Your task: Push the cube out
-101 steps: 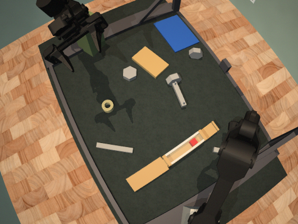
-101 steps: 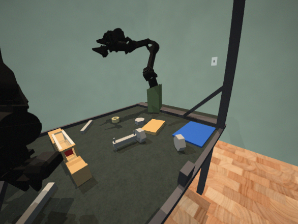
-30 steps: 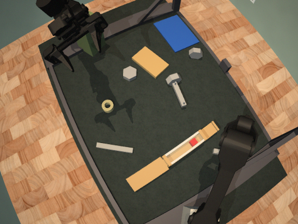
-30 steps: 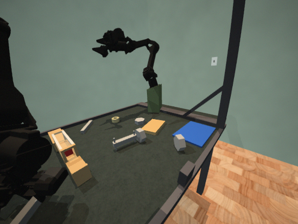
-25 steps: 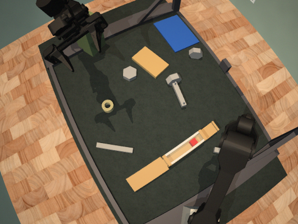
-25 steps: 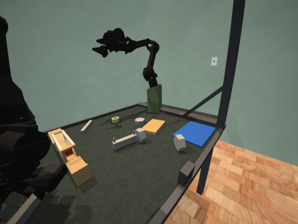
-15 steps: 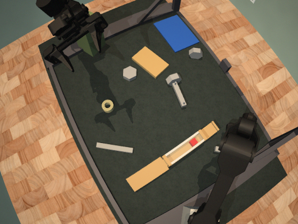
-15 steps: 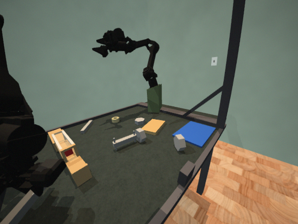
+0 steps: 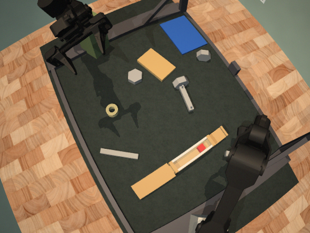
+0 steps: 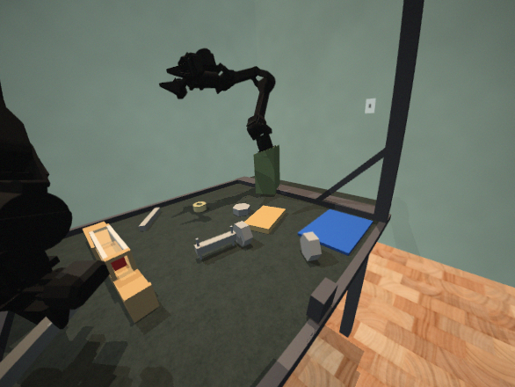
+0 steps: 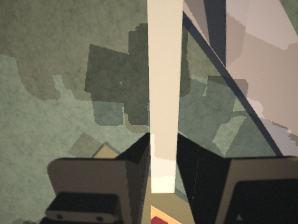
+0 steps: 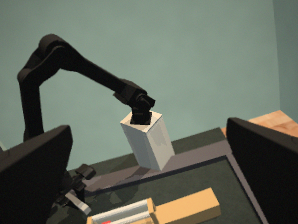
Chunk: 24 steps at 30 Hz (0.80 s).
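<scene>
The left gripper [image 10: 54, 321] [image 11: 161, 137] [image 12: 80, 206] has its fingers clamped on a long pale bar [image 9: 227, 153] [image 10: 26, 347] [image 11: 165, 75] [image 12: 80, 204], off to one side of the wooden channel [image 9: 156, 181] [image 10: 138, 292] [image 11: 175, 202] [image 12: 187, 207]. Inside that channel, the red cube [image 9: 201, 148] [image 10: 119, 264] [image 11: 160, 220] [image 12: 106, 222] sits between the pale side strips, near the end with the shorter wooden block. The right gripper [image 9: 90, 64] [image 10: 163, 77] [image 12: 149, 129] hangs high above the tabletop [image 9: 169, 114] [image 10: 228, 303] [image 12: 180, 185], well apart from the channel, its fingers spread wide with nothing between them.
</scene>
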Available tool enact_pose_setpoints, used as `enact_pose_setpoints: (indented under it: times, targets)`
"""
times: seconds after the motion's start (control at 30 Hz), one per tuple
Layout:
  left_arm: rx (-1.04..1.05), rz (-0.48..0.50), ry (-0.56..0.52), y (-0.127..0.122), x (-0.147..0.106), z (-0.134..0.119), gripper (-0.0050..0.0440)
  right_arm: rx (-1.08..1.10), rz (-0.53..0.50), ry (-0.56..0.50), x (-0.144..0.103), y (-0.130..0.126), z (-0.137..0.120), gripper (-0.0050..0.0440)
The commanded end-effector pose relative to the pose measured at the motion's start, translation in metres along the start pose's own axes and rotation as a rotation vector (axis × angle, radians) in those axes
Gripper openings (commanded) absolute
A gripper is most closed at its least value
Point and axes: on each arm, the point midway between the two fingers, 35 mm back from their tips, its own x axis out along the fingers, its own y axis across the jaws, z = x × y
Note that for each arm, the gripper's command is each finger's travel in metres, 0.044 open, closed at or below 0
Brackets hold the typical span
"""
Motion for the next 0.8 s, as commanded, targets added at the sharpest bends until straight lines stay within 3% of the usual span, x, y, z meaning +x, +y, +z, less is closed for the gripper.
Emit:
enact_pose_setpoints:
  times: [0.0,0.5,0.77]
  targets:
    - [-0.011,0.038,-0.017,0.01,-0.019,0.002,0.0,0.001,-0.001,-0.02,-0.002,0.0,0.008,0.04]
    - [-0.012,0.041,-0.02,0.01,-0.037,0.002,0.0,0.001,-0.001,-0.02,-0.002,0.0,0.008,0.04]
    - [-0.079,0.046,-0.033,0.021,-0.054,-0.033,0.0,0.001,-0.001,-0.02,-0.002,0.0,0.008,0.04]
